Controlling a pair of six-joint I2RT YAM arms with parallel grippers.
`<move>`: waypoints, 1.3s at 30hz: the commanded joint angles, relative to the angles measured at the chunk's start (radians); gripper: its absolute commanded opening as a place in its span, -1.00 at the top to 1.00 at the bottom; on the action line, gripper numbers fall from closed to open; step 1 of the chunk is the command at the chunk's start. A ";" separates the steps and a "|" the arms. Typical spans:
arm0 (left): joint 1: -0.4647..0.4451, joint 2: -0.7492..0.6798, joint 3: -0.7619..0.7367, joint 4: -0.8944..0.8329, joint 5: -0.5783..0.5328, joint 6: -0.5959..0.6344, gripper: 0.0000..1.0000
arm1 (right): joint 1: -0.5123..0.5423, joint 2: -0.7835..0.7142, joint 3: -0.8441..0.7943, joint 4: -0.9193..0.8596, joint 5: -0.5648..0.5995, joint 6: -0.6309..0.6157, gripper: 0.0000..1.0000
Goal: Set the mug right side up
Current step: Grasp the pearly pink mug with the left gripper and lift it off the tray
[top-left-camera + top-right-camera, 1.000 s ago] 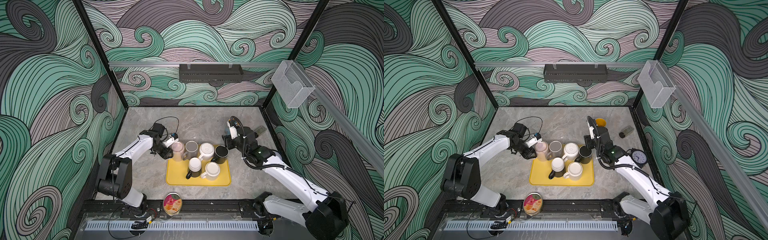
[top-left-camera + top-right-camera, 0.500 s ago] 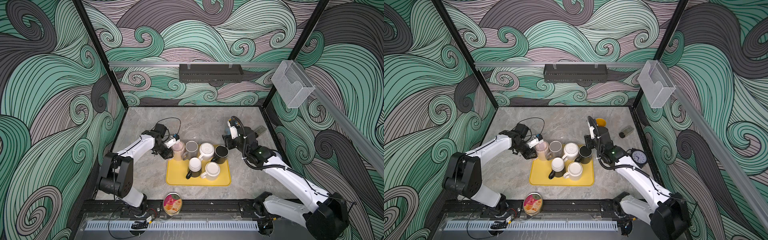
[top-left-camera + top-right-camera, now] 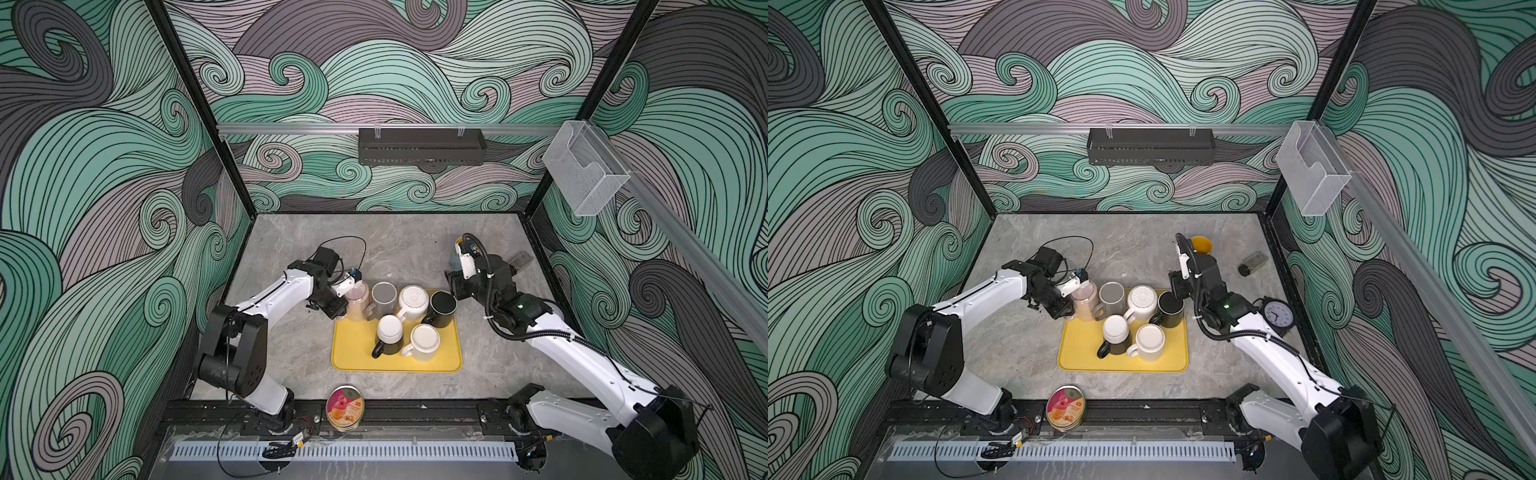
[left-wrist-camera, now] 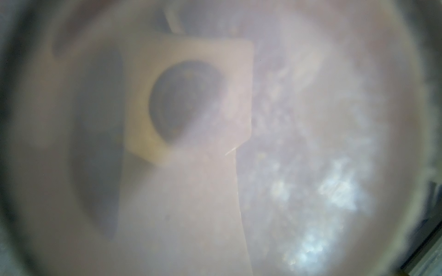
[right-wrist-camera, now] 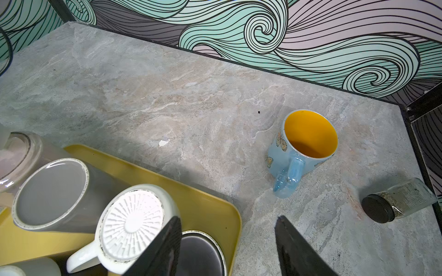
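A pink-beige mug (image 3: pixel 358 302) stands bottom up at the far left corner of the yellow tray (image 3: pixel 357 353), also seen in the right wrist view (image 5: pixel 16 155). My left gripper (image 3: pixel 341 297) is at its left side, the white camera mount over its top and the dark fingers low beside it, shut on it. The left wrist view is a blur filled by the pink mug (image 4: pixel 311 143). My right gripper (image 5: pixel 227 251) hangs open above the tray's far right corner, over a black mug (image 5: pixel 201 255), holding nothing.
The tray also holds a grey mug (image 3: pixel 384 295), a white ribbed-base mug (image 3: pixel 412 298), a black mug with white base (image 3: pixel 389 332) and a white mug (image 3: pixel 424 338). A blue mug with yellow inside (image 5: pixel 308 141), a lying jar (image 5: pixel 401 200), a clock (image 3: pixel 1278 313) and a tin (image 3: pixel 345 407) stand around.
The left gripper's jaws have closed in on the pink mug. The right arm has hardly moved.
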State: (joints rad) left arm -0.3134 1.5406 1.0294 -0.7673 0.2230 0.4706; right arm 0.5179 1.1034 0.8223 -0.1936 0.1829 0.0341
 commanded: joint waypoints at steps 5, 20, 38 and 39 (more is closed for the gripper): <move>-0.037 -0.075 0.078 -0.096 -0.158 -0.105 1.00 | 0.007 -0.017 -0.018 0.033 -0.009 0.009 -0.24; -0.202 -0.183 0.123 -0.155 -0.384 -0.360 1.00 | 0.006 0.010 -0.018 0.048 -0.040 0.023 -0.21; -0.245 -0.303 0.229 -0.183 -0.854 -0.598 1.00 | 0.007 0.056 -0.018 0.073 -0.040 0.062 -0.18; -0.246 -0.323 0.207 -0.147 -0.862 -0.590 1.00 | 0.007 0.053 -0.015 0.065 -0.034 0.066 -0.18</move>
State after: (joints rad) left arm -0.5488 1.2926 1.2465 -1.0309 -0.4980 -0.1055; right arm 0.5179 1.1652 0.8062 -0.1303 0.1413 0.0811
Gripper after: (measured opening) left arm 0.212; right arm 0.588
